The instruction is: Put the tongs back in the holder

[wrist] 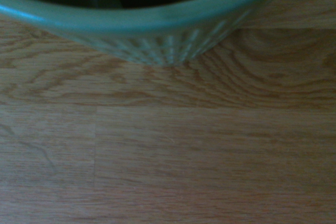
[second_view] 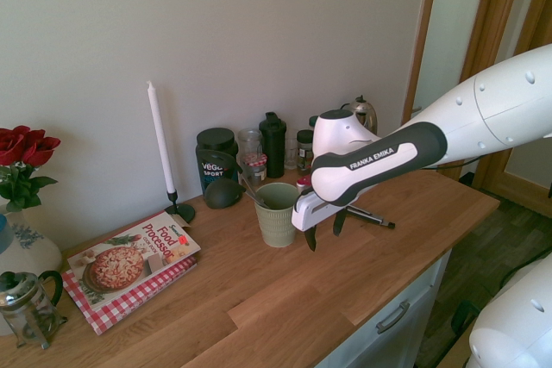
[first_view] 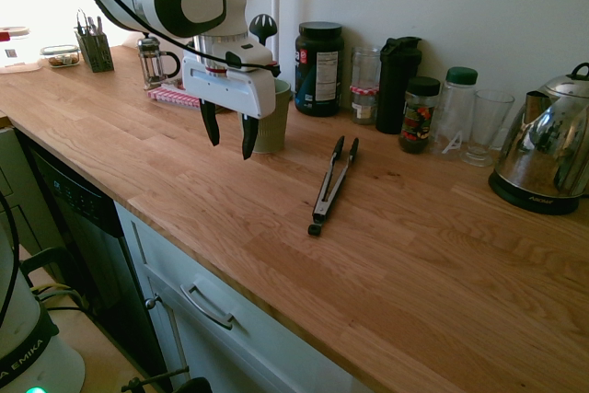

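Tongs [first_view: 333,185]: lying flat on the wooden counter [first_view: 414,264], arms slightly apart, loose and free to be picked up. Holder [second_view: 277,214]: green ribbed cup, upright, already keeping a ladle [second_view: 226,190]. Gripper [first_view: 229,135]: pointing down, fingers spread, empty, hovering above the counter just in front of the holder. Tongs lie well apart from the gripper, off to its side, towards the kettle [first_view: 545,158].

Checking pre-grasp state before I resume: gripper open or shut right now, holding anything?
Gripper: open, empty, pointing down above the counter beside the holder. Tongs lie flat on the counter, untouched.
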Controlling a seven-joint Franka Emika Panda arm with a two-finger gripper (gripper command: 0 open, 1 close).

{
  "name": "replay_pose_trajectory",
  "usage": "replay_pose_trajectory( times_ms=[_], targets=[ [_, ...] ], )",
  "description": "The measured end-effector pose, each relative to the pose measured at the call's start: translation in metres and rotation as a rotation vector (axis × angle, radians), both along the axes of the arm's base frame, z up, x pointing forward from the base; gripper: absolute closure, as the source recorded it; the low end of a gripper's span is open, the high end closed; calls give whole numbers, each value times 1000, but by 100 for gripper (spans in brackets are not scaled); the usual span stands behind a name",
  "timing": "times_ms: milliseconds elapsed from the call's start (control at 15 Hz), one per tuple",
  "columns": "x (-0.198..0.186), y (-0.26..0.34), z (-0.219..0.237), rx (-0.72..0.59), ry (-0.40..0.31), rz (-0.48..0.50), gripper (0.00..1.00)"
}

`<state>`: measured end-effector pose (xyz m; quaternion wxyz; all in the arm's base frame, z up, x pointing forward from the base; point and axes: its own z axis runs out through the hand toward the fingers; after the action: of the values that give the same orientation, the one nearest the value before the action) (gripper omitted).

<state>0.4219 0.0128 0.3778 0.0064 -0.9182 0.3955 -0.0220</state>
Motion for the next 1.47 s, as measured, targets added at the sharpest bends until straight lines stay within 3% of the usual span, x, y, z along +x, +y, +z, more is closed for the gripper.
replay_pose_trajectory(
  times_ms=[267,467,800,1000,1467],
  targets=[
    [7,-3,-4,9,5,-10,0],
    [25,-15,27,2,-37,18,0],
    [43,-74,88,-51,-106,278,0],
    [55,-99,76,-73,-130,385,0],
    [102,-121,26,-84,-133,391,0]
  ],
)
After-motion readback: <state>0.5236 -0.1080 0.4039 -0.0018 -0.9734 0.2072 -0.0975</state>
